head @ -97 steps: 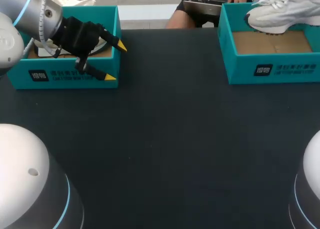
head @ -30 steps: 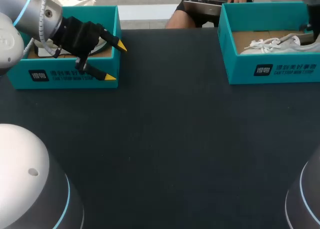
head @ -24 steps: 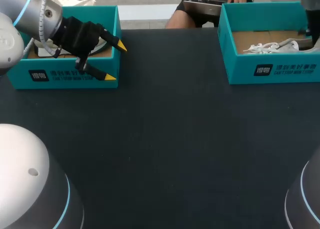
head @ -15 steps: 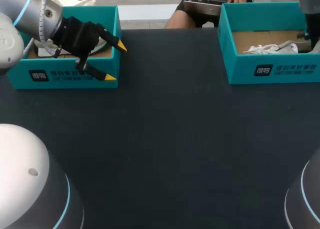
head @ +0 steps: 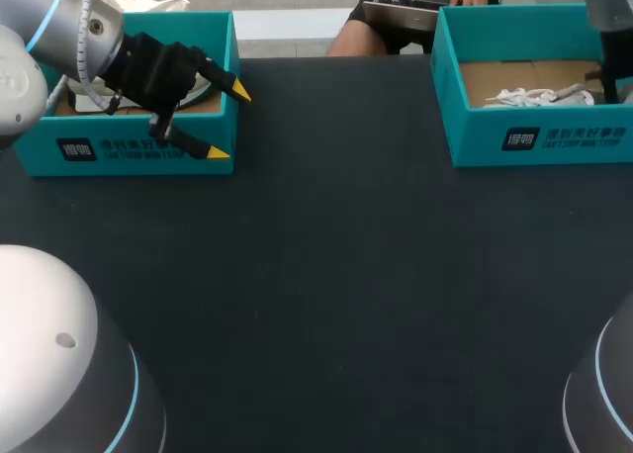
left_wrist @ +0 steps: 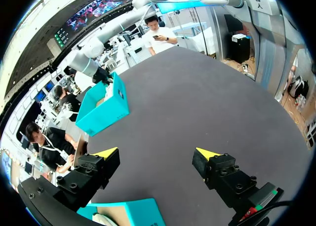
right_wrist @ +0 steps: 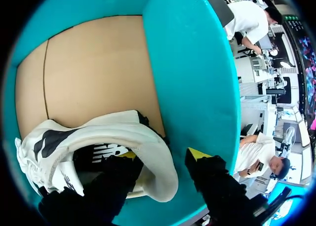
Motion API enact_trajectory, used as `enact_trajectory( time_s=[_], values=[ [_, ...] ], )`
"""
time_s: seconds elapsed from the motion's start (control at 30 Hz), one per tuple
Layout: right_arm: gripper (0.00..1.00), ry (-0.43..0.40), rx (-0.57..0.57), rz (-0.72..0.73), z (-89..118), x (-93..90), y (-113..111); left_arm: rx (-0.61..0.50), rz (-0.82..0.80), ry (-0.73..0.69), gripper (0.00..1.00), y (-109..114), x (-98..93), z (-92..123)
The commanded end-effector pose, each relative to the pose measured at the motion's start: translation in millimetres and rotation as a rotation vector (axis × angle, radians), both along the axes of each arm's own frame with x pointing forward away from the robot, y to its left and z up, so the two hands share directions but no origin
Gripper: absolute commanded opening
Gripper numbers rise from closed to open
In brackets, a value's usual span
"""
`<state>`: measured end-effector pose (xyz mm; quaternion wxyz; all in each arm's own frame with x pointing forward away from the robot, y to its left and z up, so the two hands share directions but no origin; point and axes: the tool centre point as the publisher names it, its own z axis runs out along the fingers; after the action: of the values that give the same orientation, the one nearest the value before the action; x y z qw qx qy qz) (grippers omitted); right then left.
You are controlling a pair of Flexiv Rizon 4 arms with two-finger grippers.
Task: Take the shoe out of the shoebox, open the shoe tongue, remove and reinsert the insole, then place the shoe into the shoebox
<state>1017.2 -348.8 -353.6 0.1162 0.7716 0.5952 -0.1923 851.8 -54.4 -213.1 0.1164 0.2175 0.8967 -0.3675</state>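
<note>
The shoe (head: pixel 539 97), held above the right shoebox (head: pixel 534 136) 3.2 s ago, now lies low inside that shoebox, with only its laces and upper showing over the front wall. The right end effector (right_wrist: pixel 163 157) has come down with it and is releasing the heel collar, 1 finger inside and 1 outside, close to the shoebox's wall. The left end effector (head: pixel 229 124) is unmoved and spread, far across the bench (head: pixel 326 275) from that shoebox, so placing looks nearly done, with release under way.
</note>
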Motion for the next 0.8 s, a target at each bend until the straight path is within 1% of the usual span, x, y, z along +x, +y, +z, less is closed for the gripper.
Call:
enact_trajectory(
  time_s=[0.03,0.07,0.2,0.27,0.37,0.43,0.47,0.5,0.6,0.67,0.7,0.8],
  values=[
    [0.8,-0.031,-0.009,0.002,13.5,-4.7,3.9,0.003,0.001,-0.001,1.0,-0.1,-0.6,0.0],
    [0.92,-0.037,-0.01,0.0,16.9,-4.8,4.4,0.003,0.001,-0.001,1.0,-0.1,-0.6,0.0],
    [1.0,-0.082,-0.014,-0.007,35.3,-5.5,8.9,0.003,0.001,-0.001,1.0,-0.1,-0.6,0.0],
    [1.0,-0.104,-0.007,-0.009,47.0,-5.4,13.2,0.003,0.001,-0.001,1.0,-0.1,-0.6,0.0],
    [1.0,-0.12,-0.027,-0.001,64.6,-6.7,19.6,0.003,0.001,-0.001,1.0,-0.1,-0.6,0.0],
    [1.0,-0.142,-0.007,0.012,78.3,-8.1,27.8,0.003,0.001,-0.001,1.0,-0.1,-0.6,0.0],
    [1.0,-0.147,-0.006,0.014,81.9,-8.6,30.1,0.003,0.001,-0.001,1.0,-0.1,-0.6,0.0],
    [1.0,-0.158,0.009,0.032,91.6,-9.6,37.7,0.003,0.001,-0.001,1.0,-0.1,-0.6,0.0],
    [1.0,-0.186,0.027,0.055,110.9,-12.4,53.8,0.003,0.001,-0.001,1.0,-0.1,-0.6,0.0],
    [1.0,-0.196,0.06,0.067,123.6,-13.8,65.7,0.003,0.001,-0.001,1.0,-0.1,-0.6,0.0],
    [1.0,-0.202,0.06,0.062,127.5,-14.5,68.9,0.003,0.001,-0.001,1.0,-0.1,-0.6,0.0],
    [1.0,-0.202,0.06,0.062,127.5,-14.5,68.9,0.003,0.001,-0.001,1.0,-0.1,-0.6,0.0]
  ],
)
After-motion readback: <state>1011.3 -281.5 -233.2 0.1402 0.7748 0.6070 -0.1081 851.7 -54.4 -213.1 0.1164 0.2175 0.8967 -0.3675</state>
